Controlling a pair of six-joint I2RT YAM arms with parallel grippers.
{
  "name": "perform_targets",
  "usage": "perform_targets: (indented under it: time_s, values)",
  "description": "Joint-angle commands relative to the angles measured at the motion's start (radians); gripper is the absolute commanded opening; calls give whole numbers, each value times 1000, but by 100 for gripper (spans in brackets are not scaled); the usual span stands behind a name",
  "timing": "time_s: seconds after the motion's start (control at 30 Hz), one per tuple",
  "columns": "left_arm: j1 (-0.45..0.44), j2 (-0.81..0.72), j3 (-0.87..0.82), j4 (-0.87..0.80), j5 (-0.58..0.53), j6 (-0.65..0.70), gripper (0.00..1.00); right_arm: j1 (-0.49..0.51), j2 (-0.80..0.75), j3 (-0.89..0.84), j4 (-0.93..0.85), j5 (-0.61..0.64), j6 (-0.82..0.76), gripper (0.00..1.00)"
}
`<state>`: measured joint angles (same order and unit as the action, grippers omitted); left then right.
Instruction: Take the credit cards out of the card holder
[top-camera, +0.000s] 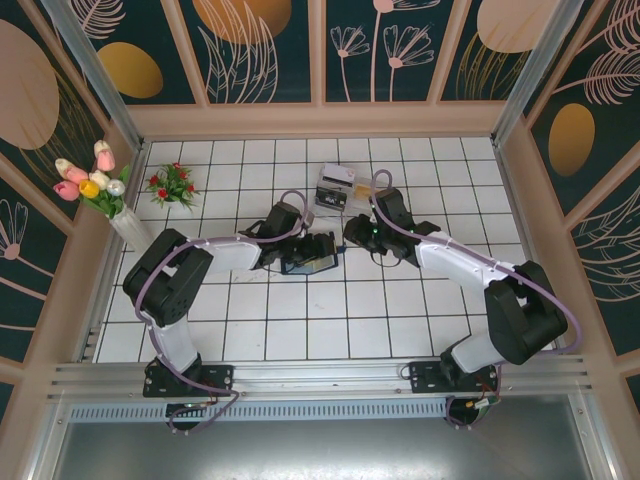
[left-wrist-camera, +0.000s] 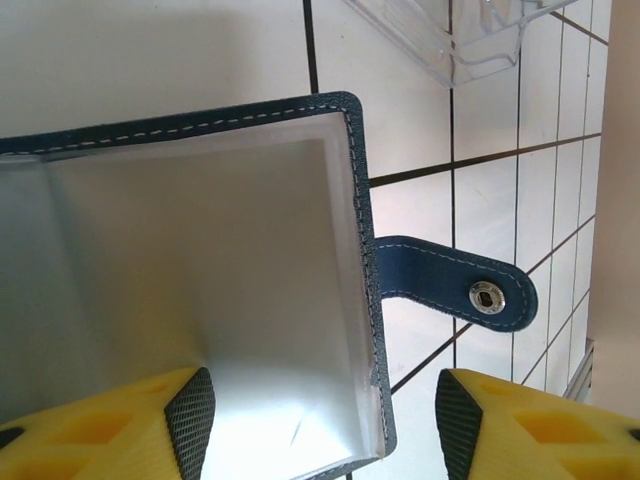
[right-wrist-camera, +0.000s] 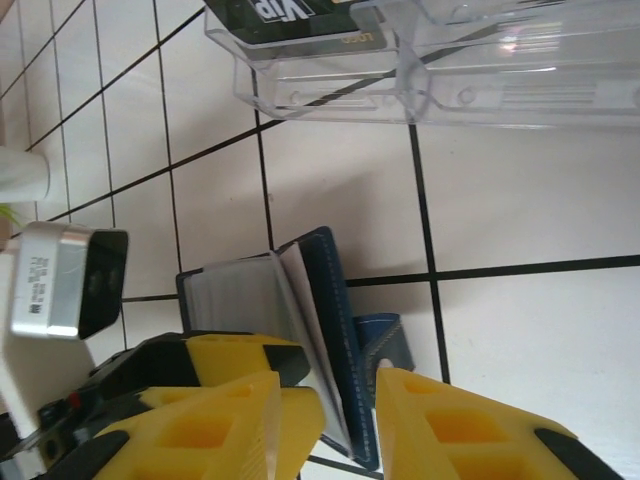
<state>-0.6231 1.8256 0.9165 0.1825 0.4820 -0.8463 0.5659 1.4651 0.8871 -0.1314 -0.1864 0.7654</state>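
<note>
The navy card holder (top-camera: 303, 266) lies open on the white tiles between my two grippers. In the left wrist view its pale blue-grey inside (left-wrist-camera: 200, 250) faces the camera, and the strap with a metal snap (left-wrist-camera: 487, 297) sticks out to the right. My left gripper (left-wrist-camera: 325, 415) is open, its fingers straddling the holder's near corner. In the right wrist view one navy cover (right-wrist-camera: 330, 300) stands up with clear sleeves beside it. My right gripper (right-wrist-camera: 328, 385) is closing, one finger on each side of that cover. A dark credit card (right-wrist-camera: 290, 20) marked VIP lies in the clear tray (right-wrist-camera: 480, 70).
The clear plastic tray (top-camera: 335, 187) sits just beyond the grippers, close to the holder. A vase of tulips (top-camera: 125, 225) and a small red flower bunch (top-camera: 173, 185) stand at the left. Walls enclose the tiled floor on three sides.
</note>
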Motion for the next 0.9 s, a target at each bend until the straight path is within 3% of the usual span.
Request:
perform_targets:
  time_s: [0.0,0.23,0.37,0.57,0.73,0.87]
  values:
    - [-3,37,-23,-38,-47,27,61,-5,23,13,45,-39,3,32]
    - [-3,60,-35,-63,-76,38,58,14,86,54,39,-64,-9,31]
    - [-4,74,-46,-66,-86,39,54,30,119,77,37,-67,-5,25]
    - [-3,92,-66,-76,-112,44,44,35,164,101,39,-63,-4,24]
    - [-4,96,-84,-87,-140,45,32,42,258,160,-21,-81,-2,11]
    - [-3,76,-97,-81,-148,35,25,49,303,191,-28,-85,-2,8]
